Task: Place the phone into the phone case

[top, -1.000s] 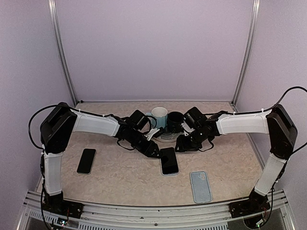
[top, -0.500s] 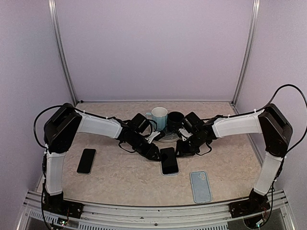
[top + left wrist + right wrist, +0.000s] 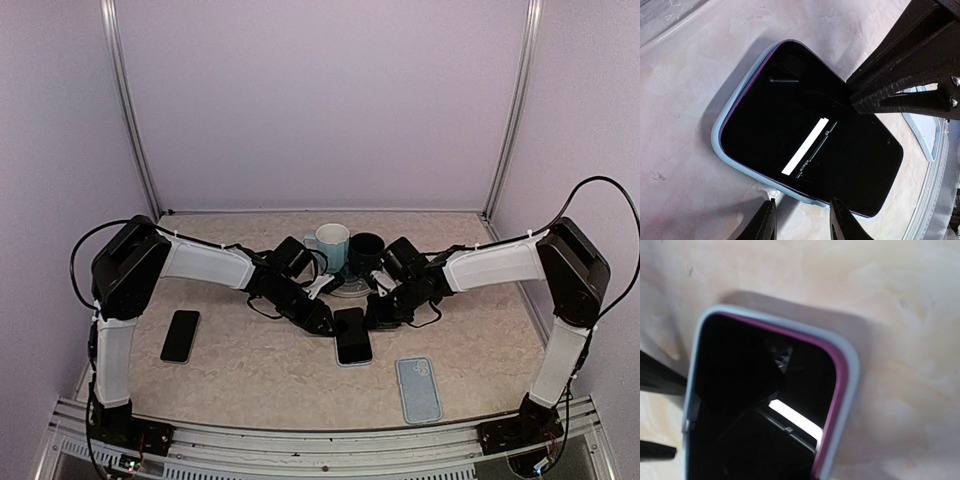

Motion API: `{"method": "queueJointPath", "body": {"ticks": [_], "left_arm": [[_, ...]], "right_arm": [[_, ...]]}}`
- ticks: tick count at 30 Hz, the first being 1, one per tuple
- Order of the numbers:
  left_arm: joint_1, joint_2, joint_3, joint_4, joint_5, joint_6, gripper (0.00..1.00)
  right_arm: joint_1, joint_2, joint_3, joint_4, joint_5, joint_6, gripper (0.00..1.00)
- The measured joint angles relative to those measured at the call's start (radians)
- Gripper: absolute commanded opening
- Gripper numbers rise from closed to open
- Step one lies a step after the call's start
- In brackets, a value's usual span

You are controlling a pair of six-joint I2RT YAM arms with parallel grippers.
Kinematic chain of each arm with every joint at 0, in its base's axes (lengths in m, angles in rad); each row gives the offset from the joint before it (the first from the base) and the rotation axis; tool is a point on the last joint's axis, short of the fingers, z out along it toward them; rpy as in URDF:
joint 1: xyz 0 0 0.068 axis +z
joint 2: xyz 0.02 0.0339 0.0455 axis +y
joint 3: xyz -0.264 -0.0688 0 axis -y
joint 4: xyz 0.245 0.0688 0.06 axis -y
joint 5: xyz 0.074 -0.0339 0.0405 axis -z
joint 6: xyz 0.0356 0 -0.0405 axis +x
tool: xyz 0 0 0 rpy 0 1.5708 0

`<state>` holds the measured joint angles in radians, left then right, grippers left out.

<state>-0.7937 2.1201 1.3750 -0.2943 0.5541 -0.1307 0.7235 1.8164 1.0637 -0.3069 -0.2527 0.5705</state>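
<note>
A black phone [image 3: 352,336] lies screen up inside a light blue case [image 3: 725,150] with a purple inner rim, mid-table. In the left wrist view the phone [image 3: 805,135] fills the frame, and my left gripper [image 3: 802,222] is open just off its long edge, fingers [image 3: 766,222] apart on the table. My left gripper [image 3: 322,322] sits at the phone's upper left. My right gripper [image 3: 375,315] is at its upper right, its black fingers [image 3: 890,95] closed together beside the case's long edge. The right wrist view shows the phone's corner [image 3: 790,390] close up.
A second black phone [image 3: 180,335] lies at the left. A second light blue case [image 3: 418,390] lies near the front right. A light blue mug [image 3: 332,243] and a black mug [image 3: 364,250] stand on a round coaster behind the grippers.
My right gripper has moved left and down to the phone's upper right corner. My left gripper has shifted slightly. The phone has stayed in place.
</note>
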Motion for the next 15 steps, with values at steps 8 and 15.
{"method": "queueJointPath", "body": {"ticks": [8,15], "left_arm": [[0.0,0.009,0.003,0.011,0.008,0.0,0.35],[0.0,0.024,0.03,-0.013,0.017,0.0,0.34]], "right_arm": [[0.009,0.018,0.024,-0.01,0.012,0.018,0.0],[0.054,0.047,0.071,-0.062,0.108,0.041,0.0]]}}
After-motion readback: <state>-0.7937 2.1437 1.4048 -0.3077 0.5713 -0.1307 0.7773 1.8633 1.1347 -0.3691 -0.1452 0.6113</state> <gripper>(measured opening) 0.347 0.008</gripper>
